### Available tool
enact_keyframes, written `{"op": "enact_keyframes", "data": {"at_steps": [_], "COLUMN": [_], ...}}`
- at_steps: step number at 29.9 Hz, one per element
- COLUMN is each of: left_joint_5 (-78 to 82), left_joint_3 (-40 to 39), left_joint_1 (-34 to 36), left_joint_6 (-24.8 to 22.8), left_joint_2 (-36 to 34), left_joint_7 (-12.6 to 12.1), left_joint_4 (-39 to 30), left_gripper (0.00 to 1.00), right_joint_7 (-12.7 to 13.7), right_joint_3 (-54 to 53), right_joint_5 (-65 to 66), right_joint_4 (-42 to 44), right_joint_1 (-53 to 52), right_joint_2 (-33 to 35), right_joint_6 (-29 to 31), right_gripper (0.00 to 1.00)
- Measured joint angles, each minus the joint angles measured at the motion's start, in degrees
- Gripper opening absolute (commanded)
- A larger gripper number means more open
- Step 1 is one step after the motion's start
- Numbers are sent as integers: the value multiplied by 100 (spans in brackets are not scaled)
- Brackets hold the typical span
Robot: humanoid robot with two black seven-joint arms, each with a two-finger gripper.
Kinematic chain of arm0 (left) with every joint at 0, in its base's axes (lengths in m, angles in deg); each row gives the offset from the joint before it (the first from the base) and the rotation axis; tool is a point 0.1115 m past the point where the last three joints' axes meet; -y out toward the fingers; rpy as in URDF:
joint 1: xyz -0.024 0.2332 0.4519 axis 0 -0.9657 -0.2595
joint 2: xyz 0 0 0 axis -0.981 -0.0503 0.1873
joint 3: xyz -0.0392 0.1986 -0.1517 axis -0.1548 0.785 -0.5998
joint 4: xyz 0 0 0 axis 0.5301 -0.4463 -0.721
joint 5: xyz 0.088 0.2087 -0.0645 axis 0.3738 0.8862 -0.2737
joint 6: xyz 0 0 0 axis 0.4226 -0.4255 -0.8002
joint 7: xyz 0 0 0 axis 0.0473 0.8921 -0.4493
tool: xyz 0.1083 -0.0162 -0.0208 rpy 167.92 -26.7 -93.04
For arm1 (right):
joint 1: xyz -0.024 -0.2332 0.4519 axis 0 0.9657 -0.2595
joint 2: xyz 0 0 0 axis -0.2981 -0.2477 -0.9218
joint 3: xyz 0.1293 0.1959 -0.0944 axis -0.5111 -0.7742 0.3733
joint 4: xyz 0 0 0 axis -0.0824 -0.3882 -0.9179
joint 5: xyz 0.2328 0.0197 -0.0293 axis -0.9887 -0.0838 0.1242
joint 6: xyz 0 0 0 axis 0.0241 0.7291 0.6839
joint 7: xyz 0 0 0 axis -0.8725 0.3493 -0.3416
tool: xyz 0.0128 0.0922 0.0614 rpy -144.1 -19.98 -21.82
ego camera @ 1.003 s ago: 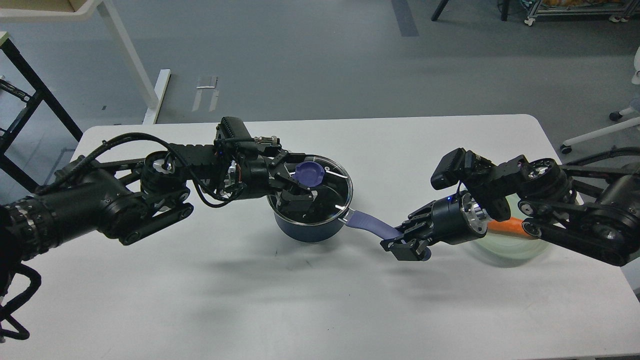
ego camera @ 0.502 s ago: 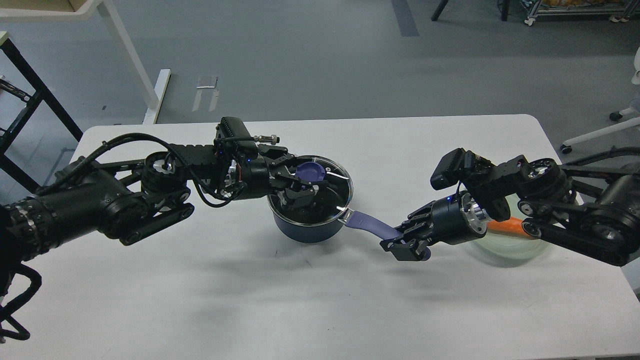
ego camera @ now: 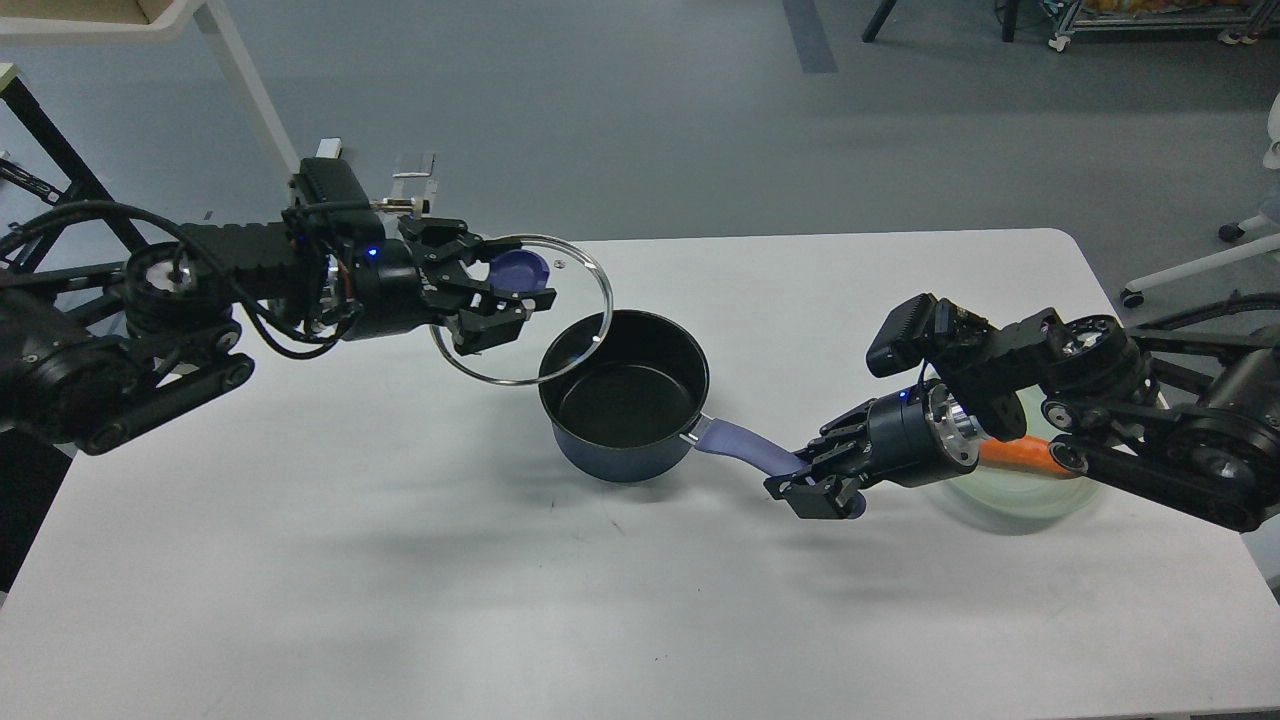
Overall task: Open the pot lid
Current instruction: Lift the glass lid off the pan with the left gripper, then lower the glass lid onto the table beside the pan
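Observation:
A dark blue pot with a black inside stands open on the white table. Its purple handle points right. My left gripper is shut on the purple knob of the glass lid and holds the lid tilted in the air, up and left of the pot. The lid's right edge still overlaps the pot's left rim in the view. My right gripper is shut on the end of the pot handle.
A clear bowl with an orange carrot sits at the right, partly behind my right arm. A table leg and frames stand on the floor at the back left.
My left gripper has lifted the lid off the pot and carried it up and to the left. The pot now stands open. The right arm has barely moved.

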Motion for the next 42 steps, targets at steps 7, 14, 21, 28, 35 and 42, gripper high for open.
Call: {"op": "enact_keyframes", "data": {"at_steps": [7, 14, 21, 28, 35, 42], "left_joint_5": [26, -35, -135, -462, -717, -755], "left_joint_3": [1062, 1628, 1616, 1617, 1618, 1614], "left_joint_1": [-450, -670, -1085, -1308, -1551, -1585], "left_joint_6": [1334, 1764, 1841, 1898, 1977, 1981], "left_joint_2": [-1051, -1322, -970, -763, -562, -518], "left_joint_7": [1, 1, 1, 1, 1, 1], "left_joint_4": [-4, 111, 392, 595, 760, 803], "left_gripper": [35, 36, 37, 42, 45, 71], "right_joint_7": [0, 0, -1, -1, -1, -1], "right_joint_3": [0, 0, 0, 0, 0, 9], "right_joint_5": [0, 0, 0, 0, 0, 0], "right_joint_4": [0, 0, 0, 0, 0, 1], "right_joint_1": [1, 2, 2, 2, 2, 2], "right_joint_2": [5, 2, 19, 23, 47, 48], "right_joint_6": [0, 0, -15, -15, -15, -18], "right_gripper": [28, 28, 28, 28, 28, 28]}}
